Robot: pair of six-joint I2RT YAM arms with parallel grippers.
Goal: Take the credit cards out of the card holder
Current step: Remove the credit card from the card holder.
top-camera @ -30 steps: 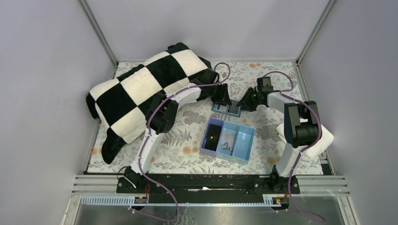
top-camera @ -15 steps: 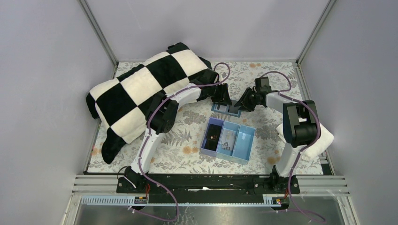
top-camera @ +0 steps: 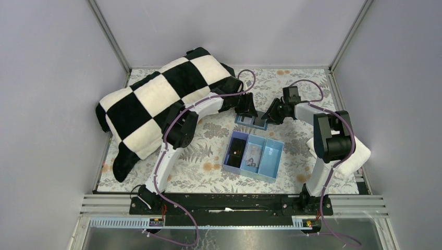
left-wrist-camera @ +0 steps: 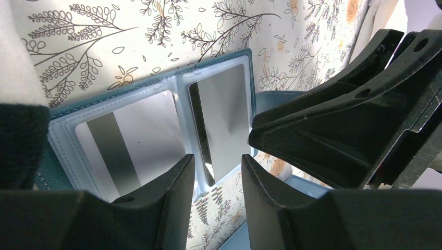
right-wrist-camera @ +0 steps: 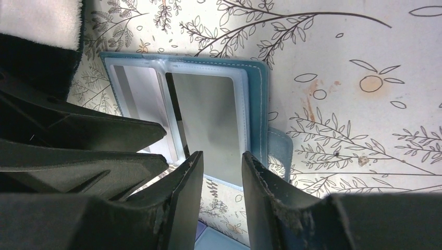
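Observation:
The blue-teal card holder (top-camera: 250,121) lies open flat on the floral table, behind the tray. The left wrist view shows its two clear pockets (left-wrist-camera: 180,112), each with a grey credit card in it: one with a dark stripe (left-wrist-camera: 130,140) and one beside it (left-wrist-camera: 221,120). The right wrist view shows the holder's edge (right-wrist-camera: 258,104) and the same cards (right-wrist-camera: 208,125). My left gripper (left-wrist-camera: 218,161) is open and empty just above the holder's left side (top-camera: 246,111). My right gripper (right-wrist-camera: 221,156) is open and empty over its right side (top-camera: 269,115). The two grippers nearly touch.
A light-blue three-compartment tray (top-camera: 271,156) sits just in front of the holder, with small items in its left and middle compartments. A black-and-white checkered blanket (top-camera: 161,99) covers the back left. A white cloth (top-camera: 360,151) lies by the right arm.
My right gripper has moved down slightly. The left gripper and the holder have barely moved.

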